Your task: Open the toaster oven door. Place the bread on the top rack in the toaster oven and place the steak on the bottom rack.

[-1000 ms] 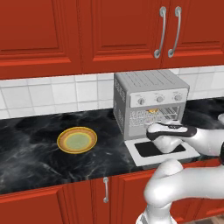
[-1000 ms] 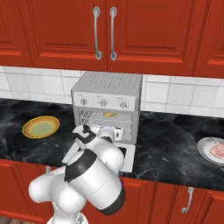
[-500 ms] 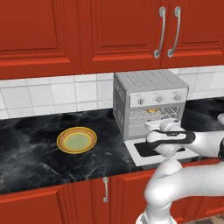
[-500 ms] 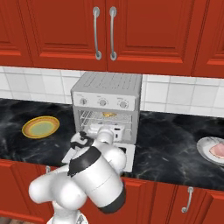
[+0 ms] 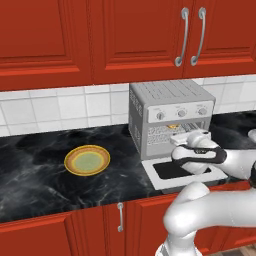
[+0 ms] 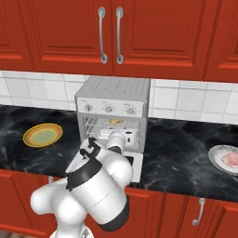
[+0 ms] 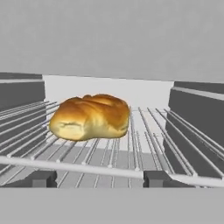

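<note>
The toaster oven (image 5: 170, 107) (image 6: 114, 95) stands on the counter with its door (image 5: 180, 172) dropped flat in front. The golden-brown bread (image 7: 89, 117) (image 6: 116, 121) lies on the top rack (image 7: 153, 131), toward its left in the hand view. My gripper (image 7: 98, 179) (image 5: 177, 139) (image 6: 110, 135) sits at the oven mouth, just outside the rack's front bar, open with nothing between its fingertips (image 7: 41, 178). The bottom rack is hidden behind my hand. The pinkish steak (image 6: 230, 159) rests on a white-grey plate (image 6: 214, 155) far right on the counter.
A yellow-rimmed plate with a green centre (image 5: 87, 160) (image 6: 42, 135) lies on the black marble counter left of the oven. Red cabinets hang above. The oven's side walls (image 7: 192, 109) close in on both sides of the rack.
The hand has risen from just above the dropped door to the front of the rack while the rest of the arm kept much the same pose. The bread lies free on the rack throughout.
</note>
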Motion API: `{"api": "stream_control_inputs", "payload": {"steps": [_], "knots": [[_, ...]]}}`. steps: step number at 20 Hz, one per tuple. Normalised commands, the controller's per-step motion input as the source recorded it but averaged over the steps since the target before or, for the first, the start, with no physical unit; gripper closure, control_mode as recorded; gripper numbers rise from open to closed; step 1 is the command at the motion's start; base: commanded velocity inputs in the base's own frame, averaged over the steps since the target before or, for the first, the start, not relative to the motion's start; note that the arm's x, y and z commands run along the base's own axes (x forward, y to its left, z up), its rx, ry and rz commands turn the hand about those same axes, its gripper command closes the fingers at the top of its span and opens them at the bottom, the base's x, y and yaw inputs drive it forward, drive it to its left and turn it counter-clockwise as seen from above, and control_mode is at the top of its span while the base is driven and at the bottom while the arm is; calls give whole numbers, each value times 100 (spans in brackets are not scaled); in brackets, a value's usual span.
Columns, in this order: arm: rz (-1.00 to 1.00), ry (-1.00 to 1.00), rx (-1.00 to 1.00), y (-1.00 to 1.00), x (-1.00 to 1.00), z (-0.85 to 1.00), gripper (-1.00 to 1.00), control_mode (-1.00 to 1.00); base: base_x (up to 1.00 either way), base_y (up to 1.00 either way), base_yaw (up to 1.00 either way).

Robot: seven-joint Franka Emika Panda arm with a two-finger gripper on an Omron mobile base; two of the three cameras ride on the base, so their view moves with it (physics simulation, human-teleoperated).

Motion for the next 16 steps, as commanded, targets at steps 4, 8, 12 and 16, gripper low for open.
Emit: {"api": "stream_control_inputs", "payload": {"steps": [4, 8, 12, 16], "knots": [[5, 34, -16, 1, -1, -34, -100, -100, 0, 0, 0], [7, 24, -3, 0, -2, 5, -100, -100, 0, 0, 0], [7, 29, 0, -1, 12, 25, -100, -100, 0, 0, 0], [7, 20, 1, -26, 4, 61, -100, -100, 0, 0, 0]]}}
